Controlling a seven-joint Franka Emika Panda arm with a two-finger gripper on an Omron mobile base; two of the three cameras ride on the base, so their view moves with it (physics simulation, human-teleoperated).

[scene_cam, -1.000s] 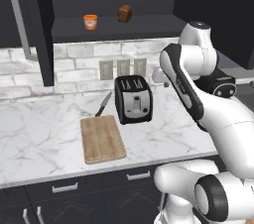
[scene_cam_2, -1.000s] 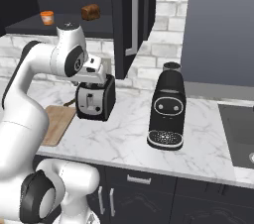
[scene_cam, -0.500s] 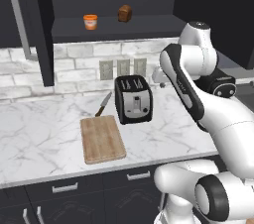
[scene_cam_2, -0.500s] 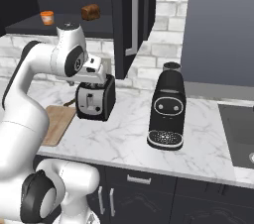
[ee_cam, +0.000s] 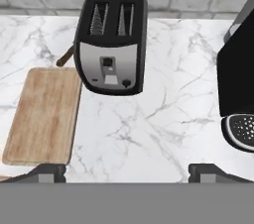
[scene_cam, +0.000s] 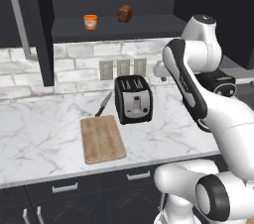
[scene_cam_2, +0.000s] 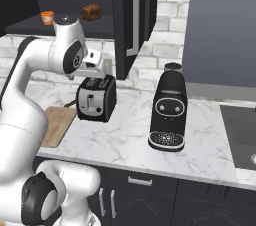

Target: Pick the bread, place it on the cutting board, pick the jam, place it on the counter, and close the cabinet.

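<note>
Hand view: fingers (ee_cam: 127,171) spread, empty | left base: jam (scene_cam: 90,21), bread (scene_cam: 124,13) shelved

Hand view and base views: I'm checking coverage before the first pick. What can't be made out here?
- Knife: hand view, blade behind the toaster.
- Coffee machine: hand view, cut off by the right edge.
- Jam: right base view, too small to read its lid.
- Cutting board: right base view, partly behind the arm.

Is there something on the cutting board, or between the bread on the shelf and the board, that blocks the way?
Nothing visible blocks it. The board is bare. The bread sits on the open cabinet shelf, above and behind the toaster. The toaster and a knife stand beside the board, not on it.
</note>
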